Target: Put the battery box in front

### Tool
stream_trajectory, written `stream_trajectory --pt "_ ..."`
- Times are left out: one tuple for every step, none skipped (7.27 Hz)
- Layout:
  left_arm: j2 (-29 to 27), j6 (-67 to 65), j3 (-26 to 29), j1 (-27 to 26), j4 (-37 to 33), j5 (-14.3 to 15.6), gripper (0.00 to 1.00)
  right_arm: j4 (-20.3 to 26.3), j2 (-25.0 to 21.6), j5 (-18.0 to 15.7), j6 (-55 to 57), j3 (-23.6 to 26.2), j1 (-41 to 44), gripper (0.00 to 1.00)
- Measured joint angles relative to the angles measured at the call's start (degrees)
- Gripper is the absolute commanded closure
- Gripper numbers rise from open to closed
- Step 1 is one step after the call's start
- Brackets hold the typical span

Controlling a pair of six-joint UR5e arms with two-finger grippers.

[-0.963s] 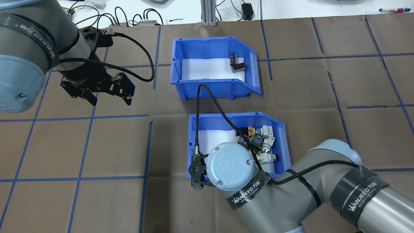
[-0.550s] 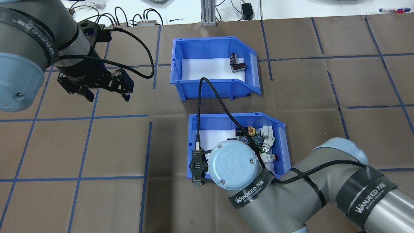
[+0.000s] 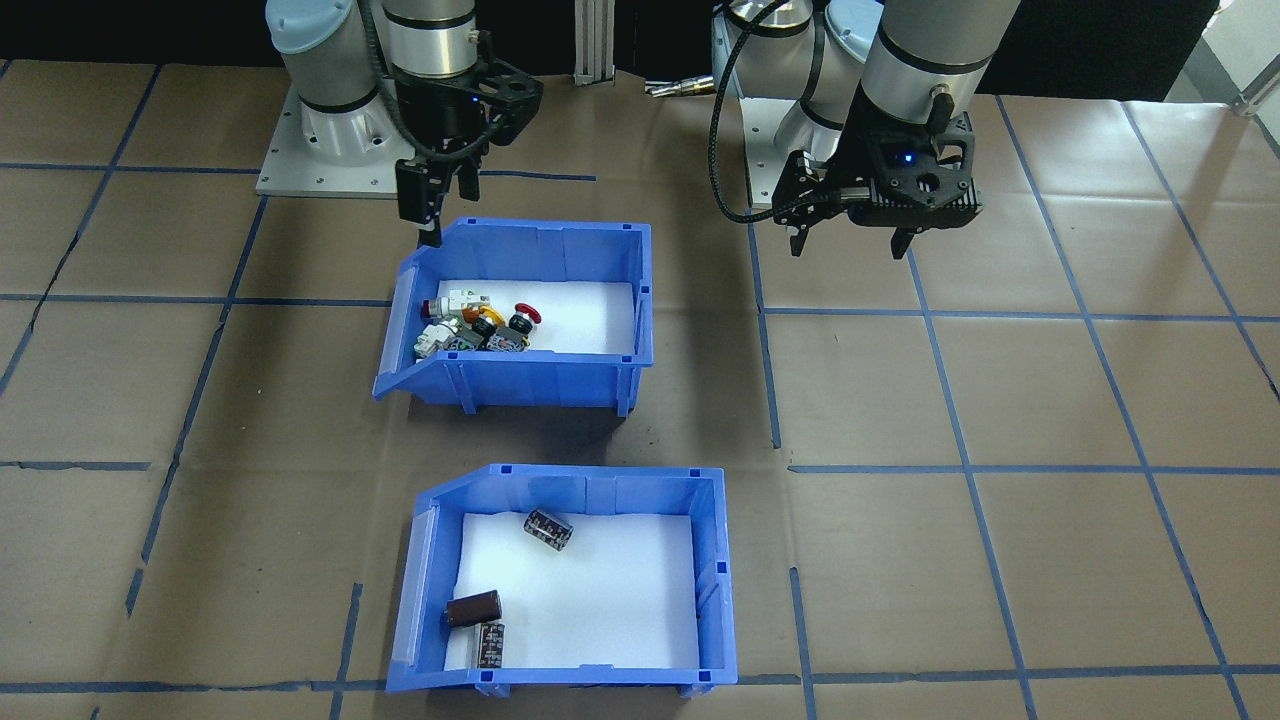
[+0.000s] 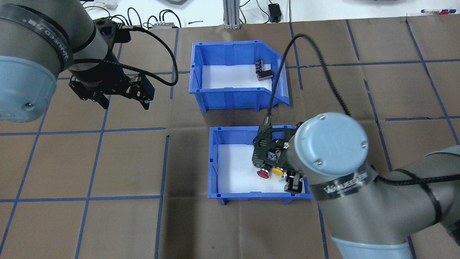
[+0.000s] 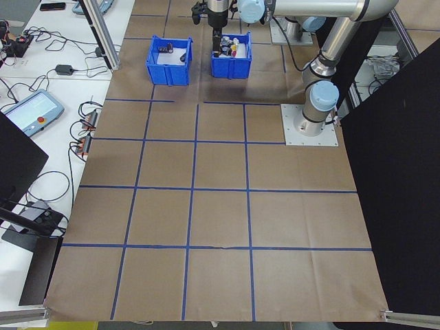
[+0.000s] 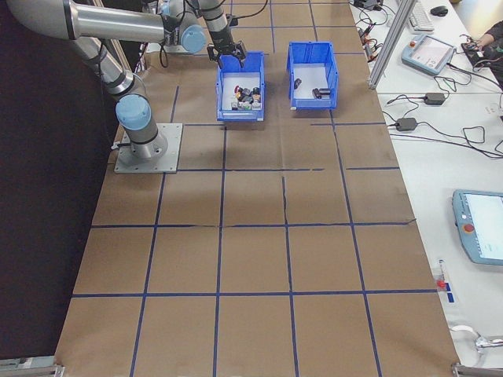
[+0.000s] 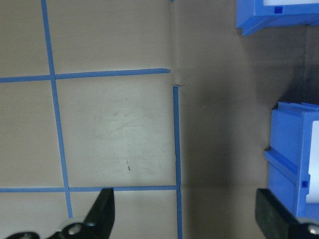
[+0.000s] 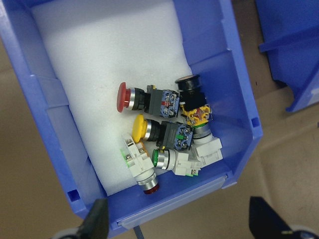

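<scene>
On the brown-papered desk [image 4: 107, 162], marked with blue tape lines, stand two blue bins, one behind the other. Farther from the robot's base sits the battery box [image 4: 237, 73] — white-lined, holding three dark cylinders [image 3: 548, 529], untouched by either arm. Nearer the base is the switch bin [image 4: 219, 162], its coloured push-button switches [image 8: 167, 132] heaped at the cut-down end. Above that end hangs the right gripper [image 3: 432, 205], jaws spread wide and empty. Well to one side, the left gripper [image 4: 124, 102] hovers over bare paper — jaws open, holding nothing.
</scene>
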Motion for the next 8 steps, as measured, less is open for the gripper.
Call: stream_trajectory --pt "-0.1 0.0 -0.2 0.0 1.3 0.0 0.0 4.6 -0.7 3.9 2.7 -2.4 -5.7 0.0" --pt "-0.1 0.2 -0.6 0.0 2.9 0.1 0.0 8.9 -0.7 6.1 7.4 -5.4 -10.2 0.0" --pt "-0.1 0.6 -1.0 0.0 4.3 0.2 0.0 12.0 -0.3 7.2 14.0 -8.4 -13.6 0.0" --pt "-0.2 0.8 -1.2 0.0 5.0 0.4 0.0 13.7 1.0 7.5 20.7 -11.0 -15.8 0.0" --pt "-0.1 0.9 -1.3 0.0 5.3 0.5 0.0 15.1 2.9 7.5 27.1 -13.5 -17.1 0.0" --pt "-0.1 0.9 -1.4 0.0 5.4 0.5 0.0 16.2 4.9 7.2 34.4 -16.3 -17.6 0.0" --pt "-0.1 0.9 -1.5 0.0 5.4 0.3 0.0 17.3 7.2 7.1 43.3 -19.4 -17.7 0.0" --pt "-0.2 0.8 -1.5 0.0 5.4 0.1 0.0 18.7 10.0 7.1 52.1 -22.6 -17.6 0.0"
